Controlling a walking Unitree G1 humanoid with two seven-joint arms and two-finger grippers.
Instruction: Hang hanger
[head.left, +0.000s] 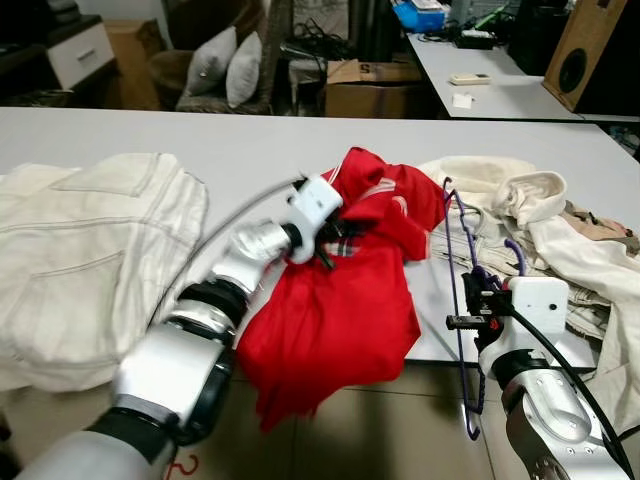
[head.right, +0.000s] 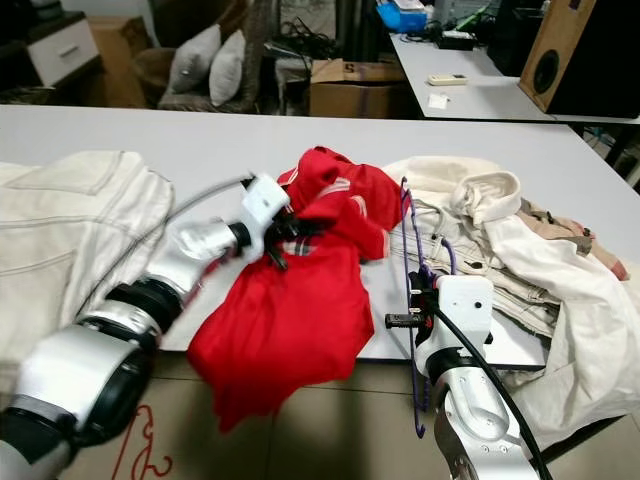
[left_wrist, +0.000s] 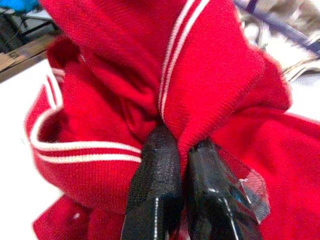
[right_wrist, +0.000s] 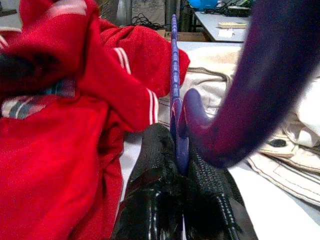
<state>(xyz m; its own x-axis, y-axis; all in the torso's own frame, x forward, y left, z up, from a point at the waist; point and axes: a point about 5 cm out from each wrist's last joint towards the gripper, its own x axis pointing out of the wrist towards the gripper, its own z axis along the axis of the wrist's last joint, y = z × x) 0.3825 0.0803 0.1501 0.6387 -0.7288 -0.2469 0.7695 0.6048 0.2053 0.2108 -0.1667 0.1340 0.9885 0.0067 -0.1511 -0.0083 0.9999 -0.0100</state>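
A red shirt (head.left: 340, 300) with white stripes hangs over the front edge of the white table (head.left: 250, 135). My left gripper (head.left: 325, 240) is shut on the red shirt at its collar; in the left wrist view the black fingers (left_wrist: 155, 195) pinch a fold of red cloth (left_wrist: 210, 75). A purple hanger (head.left: 462, 300) stands on edge to the right of the shirt, its hook curling near the camera in the right wrist view. My right gripper (right_wrist: 181, 155) is shut on the purple hanger (right_wrist: 175, 75), by the table's front edge.
A cream garment (head.left: 80, 250) covers the table's left part. More pale clothes (head.left: 540, 220) lie heaped at the right. A cardboard box (head.left: 370, 88), cushions (head.left: 225, 65) and a second table (head.left: 490, 85) stand behind. Tiled floor (head.left: 390, 430) lies below the edge.
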